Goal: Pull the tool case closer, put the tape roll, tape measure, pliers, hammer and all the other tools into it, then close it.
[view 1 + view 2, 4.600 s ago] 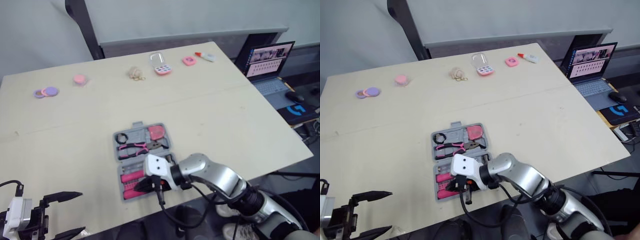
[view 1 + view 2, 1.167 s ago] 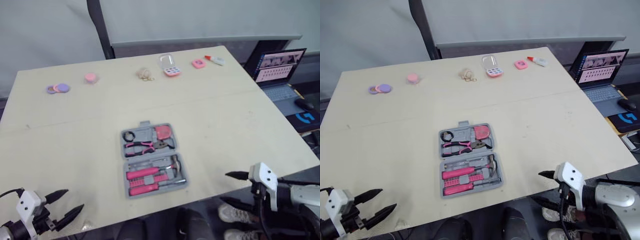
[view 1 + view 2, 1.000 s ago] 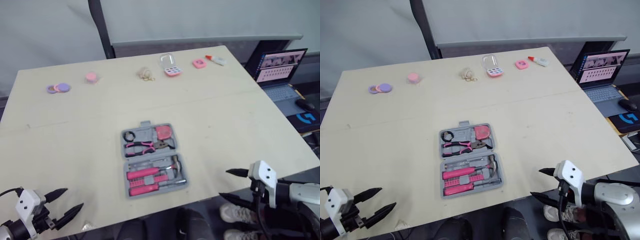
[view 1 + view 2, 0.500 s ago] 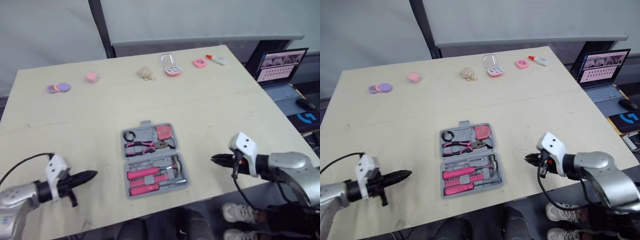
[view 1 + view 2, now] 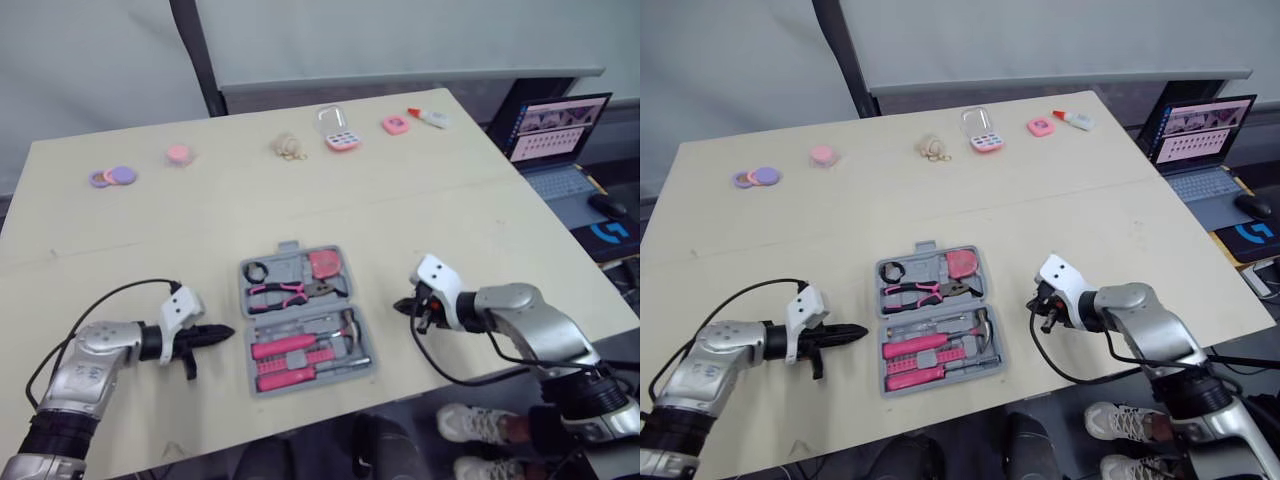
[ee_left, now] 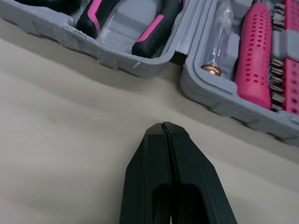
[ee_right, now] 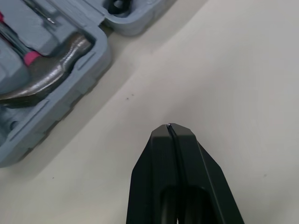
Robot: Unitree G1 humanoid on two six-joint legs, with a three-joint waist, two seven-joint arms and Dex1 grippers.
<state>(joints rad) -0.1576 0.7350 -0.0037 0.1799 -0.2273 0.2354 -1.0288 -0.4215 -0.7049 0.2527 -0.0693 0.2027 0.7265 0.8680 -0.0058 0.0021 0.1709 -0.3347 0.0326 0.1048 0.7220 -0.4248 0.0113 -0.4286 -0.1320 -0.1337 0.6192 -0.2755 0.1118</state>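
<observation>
The grey tool case [image 5: 300, 317] lies open and flat on the table, near its front edge. Its far half holds a black tape roll [image 5: 258, 271], pink-handled pliers [image 5: 277, 291] and a pink tape measure [image 5: 326, 264]. The near half holds pink screwdrivers [image 5: 285, 348] and a hammer [image 5: 349, 322]. My left gripper [image 5: 228, 331] is shut and empty, pointing at the case's left side just short of it; in the left wrist view its tip [image 6: 163, 125] faces the seam between the halves. My right gripper [image 5: 401, 305] is shut and empty, a short gap from the case's right side [image 7: 70, 70].
Along the table's far edge lie purple and pink discs [image 5: 110, 177], a pink disc [image 5: 179, 153], a beige bundle [image 5: 288, 148], a pink clear-lidded box [image 5: 341, 133], a small pink item [image 5: 393, 124] and a glue bottle [image 5: 425, 117]. A laptop [image 5: 552, 135] stands off to the right.
The left gripper went from open to shut, and has closed in on the case from the left; the right gripper, shut over the case before, has moved out to its right side. The case has not moved.
</observation>
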